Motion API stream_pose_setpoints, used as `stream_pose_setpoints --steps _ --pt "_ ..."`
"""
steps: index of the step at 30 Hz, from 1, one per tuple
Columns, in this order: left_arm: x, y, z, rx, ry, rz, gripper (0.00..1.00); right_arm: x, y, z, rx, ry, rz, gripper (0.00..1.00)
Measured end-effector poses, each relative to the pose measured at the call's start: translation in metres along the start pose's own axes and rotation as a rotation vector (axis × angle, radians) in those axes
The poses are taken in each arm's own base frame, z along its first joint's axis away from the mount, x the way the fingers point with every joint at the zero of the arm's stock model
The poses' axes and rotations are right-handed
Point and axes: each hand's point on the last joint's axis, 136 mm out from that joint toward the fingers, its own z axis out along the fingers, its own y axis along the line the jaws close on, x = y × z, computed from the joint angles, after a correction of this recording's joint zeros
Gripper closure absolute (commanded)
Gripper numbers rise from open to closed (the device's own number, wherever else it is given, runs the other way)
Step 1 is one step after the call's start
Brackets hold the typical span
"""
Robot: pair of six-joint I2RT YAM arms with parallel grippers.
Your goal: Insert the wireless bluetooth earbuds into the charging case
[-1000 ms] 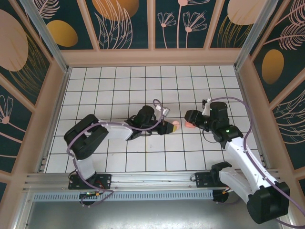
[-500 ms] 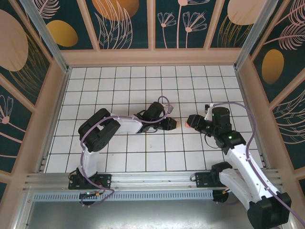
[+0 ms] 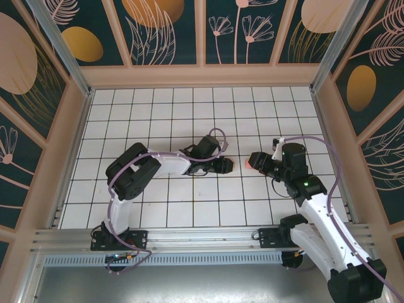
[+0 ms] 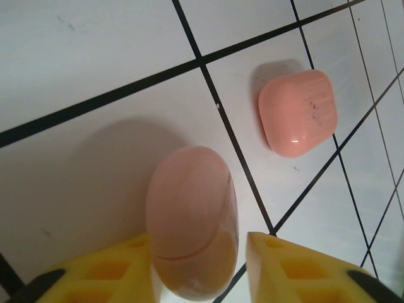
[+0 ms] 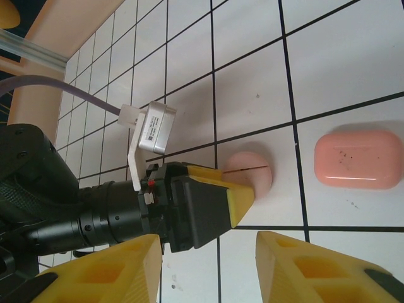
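Lying shut and flat on the white tiled floor [image 4: 95,57], one charging case [image 4: 297,112] sits at about three o'clock from one paler pink disc [image 4: 192,221], near it but not touching. The left gripper [image 4: 199,243] has its two yellow fingers [image 4: 107,271] either side of that disc. One pad seems a hair clear, so whether it presses cannot be told. The right gripper [image 5: 208,243], at three o'clock of the left one overhead, has its fingers apart with nothing between them.

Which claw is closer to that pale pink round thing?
Left. The left claw straddles the pale pink round thing; the right claw hangs apart from it, open.
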Motion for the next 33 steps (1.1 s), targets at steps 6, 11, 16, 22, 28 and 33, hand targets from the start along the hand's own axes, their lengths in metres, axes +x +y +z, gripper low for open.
stream_pose_setpoints --steps 6,11,16,22,28,33 --pt "-0.003 0.002 -0.009 -0.051 -0.011 0.025 0.47 -0.001 -0.002 0.000 0.008 -0.005 -0.005 0.55" --pt "-0.019 0.002 -0.039 -0.098 -0.082 0.055 0.38 -0.006 -0.009 0.003 0.037 -0.018 -0.014 0.53" --pt "-0.044 0.022 -0.098 -0.168 -0.211 0.053 0.23 -0.022 -0.016 0.009 0.071 -0.076 -0.045 0.31" --pt "-0.072 0.087 -0.200 -0.367 -0.447 -0.011 0.01 -0.053 -0.044 0.013 0.180 -0.223 -0.139 0.01" --pt "-0.071 0.151 -0.322 -0.660 -0.785 -0.078 0.01 -0.080 -0.094 0.008 0.319 -0.383 -0.236 0.01" --pt "-0.035 0.200 -0.386 -0.916 -0.997 -0.133 0.01 -0.101 -0.139 -0.002 0.424 -0.472 -0.255 0.01"
